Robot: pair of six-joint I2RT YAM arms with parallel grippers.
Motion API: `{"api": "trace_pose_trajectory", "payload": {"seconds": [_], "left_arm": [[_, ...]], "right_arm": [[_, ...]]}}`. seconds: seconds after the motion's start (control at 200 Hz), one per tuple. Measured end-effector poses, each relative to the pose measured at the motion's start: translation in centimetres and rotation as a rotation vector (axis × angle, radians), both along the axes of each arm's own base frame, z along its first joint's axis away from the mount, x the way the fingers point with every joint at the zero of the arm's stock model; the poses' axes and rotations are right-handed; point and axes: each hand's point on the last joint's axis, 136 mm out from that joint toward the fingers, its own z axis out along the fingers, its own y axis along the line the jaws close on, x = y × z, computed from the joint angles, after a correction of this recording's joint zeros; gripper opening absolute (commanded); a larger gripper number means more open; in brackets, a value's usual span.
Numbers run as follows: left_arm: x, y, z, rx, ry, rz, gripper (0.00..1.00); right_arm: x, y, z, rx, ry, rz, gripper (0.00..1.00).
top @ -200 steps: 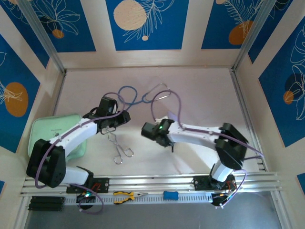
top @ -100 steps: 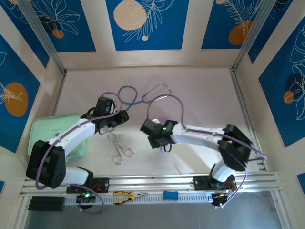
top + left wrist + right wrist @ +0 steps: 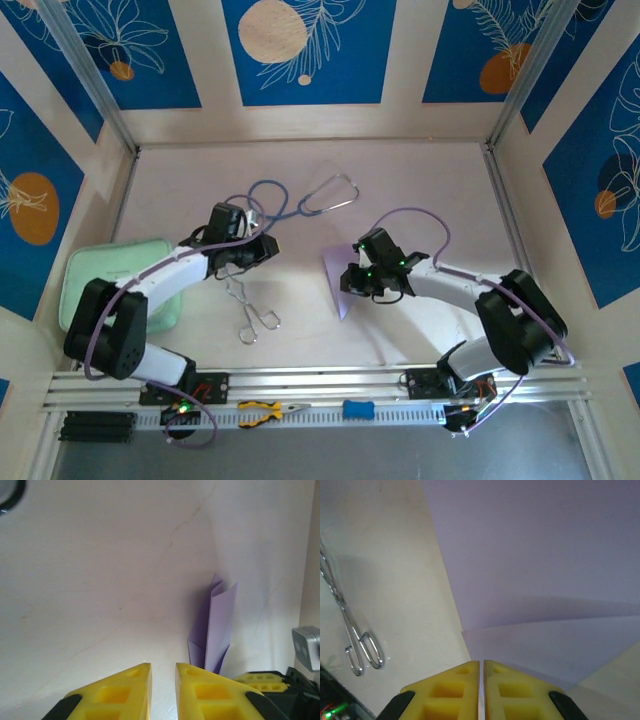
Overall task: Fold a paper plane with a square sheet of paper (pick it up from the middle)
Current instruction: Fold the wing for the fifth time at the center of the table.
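Now, from the top view: the right arm has swung out toward its own side over the last second, and the lilac paper sheet (image 3: 338, 288), earlier mostly hidden beneath it, lies uncovered near mid-table as a tapered, partly folded shape. The right gripper (image 3: 356, 282) sits at the sheet's right edge. The left gripper (image 3: 267, 246) has barely shifted and stays well apart from the paper, above the metal forceps (image 3: 246, 305). Left wrist view: the left gripper (image 3: 163, 672) shows only a narrow gap with nothing in it. Beyond it the sheet (image 3: 217, 625) shows two overlapping layers, rising from just beside the other arm's yellow fingers (image 3: 257, 679). Right wrist view: the right gripper (image 3: 481, 666) has its jaws pressed together to a hairline, apparently nipping the sheet (image 3: 545, 570) at its near edge, with a crease running across it. Judgement: folding is partway, with a pointed tip and centre ridge already. The shift looks like repositioning for the next crease.
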Motion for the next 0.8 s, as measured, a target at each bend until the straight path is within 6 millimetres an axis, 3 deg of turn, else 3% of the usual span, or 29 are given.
{"api": "trace_pose_trajectory", "payload": {"seconds": [0.225,0.435,0.8], "left_arm": [[-1.1,-2.4,-1.6,-0.036,0.055,-0.076,0.17],[-1.5,-4.1,-1.8,-0.061,0.066,-0.124,0.16],[-1.4,-7.3,-1.7,-0.097,0.074,-0.189,0.15]], "right_arm": [[0.0,0.8,-2.0,0.021,0.083,-0.030,0.12],[-0.6,1.3,-3.4,0.024,0.162,-0.113,0.12],[-0.3,3.9,-3.3,0.185,0.226,-0.377,0.15]]}}
